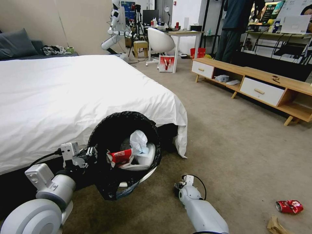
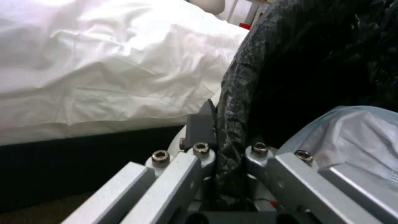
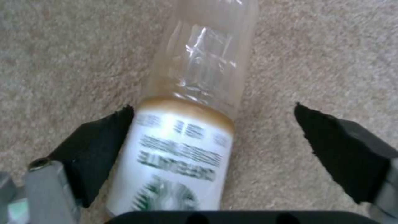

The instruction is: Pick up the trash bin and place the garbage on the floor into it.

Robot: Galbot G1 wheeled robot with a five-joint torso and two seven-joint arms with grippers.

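My left gripper clamps the black-bagged round white trash bin at its rim beside the bed; my right gripper gapes around a clear plastic bottle on the beige carpet. Next, I judge: squeeze, lift.

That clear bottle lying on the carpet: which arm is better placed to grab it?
The right. The right gripper hangs open astride the bottle on the floor, while the left gripper is clamped on the trash bin rim.
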